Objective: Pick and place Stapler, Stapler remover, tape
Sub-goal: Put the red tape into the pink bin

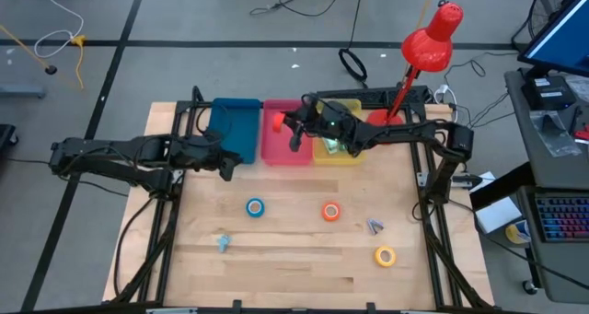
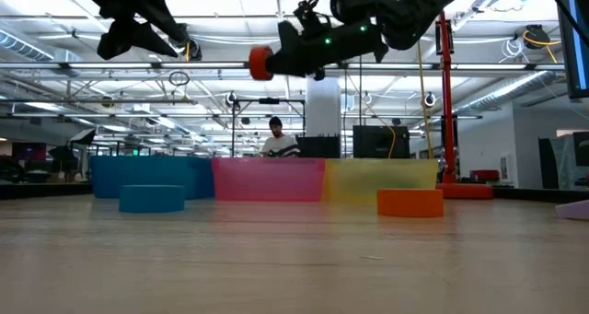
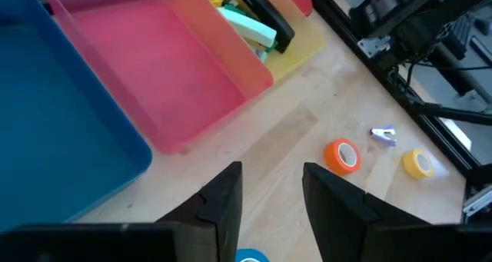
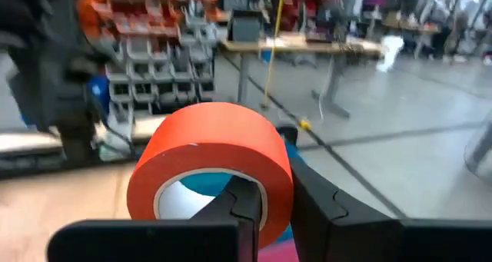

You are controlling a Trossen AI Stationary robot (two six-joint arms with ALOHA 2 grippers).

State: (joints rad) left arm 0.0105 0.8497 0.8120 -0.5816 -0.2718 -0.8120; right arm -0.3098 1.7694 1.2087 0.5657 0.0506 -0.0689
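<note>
1. The right gripper (image 1: 287,122) hung above the pink bin (image 1: 287,146), its fingers pinched on the wall of the red tape roll (image 4: 211,174), one finger passing through the roll's core hole.
2. In the low view the red roll showed at the gripper's tip, high over the bins and clear of the table.
3. The left gripper (image 1: 225,167) hovered just in front of the blue bin (image 1: 235,130), holding nothing; its fingers (image 3: 223,204) stood narrowly apart, with the blue tape roll (image 1: 255,207) on the table below it.
4. The orange tape roll (image 1: 331,212) lay flat near the table's middle, well apart from both grippers; the yellow tape roll (image 1: 385,256) lay nearer the front right.
5. A small purple-grey staple remover (image 1: 375,226) lay between the orange and yellow rolls, and a small pale blue item (image 1: 223,242) sat toward the front left.
6. The yellow bin (image 1: 342,154) held a black and green stapler (image 3: 257,20).
7. The wooden table (image 1: 294,277) carried a red desk lamp (image 1: 431,40) at its far right corner.
8. Beyond the table, a person (image 2: 276,141) sat in the workshop under ceiling lights.
</note>
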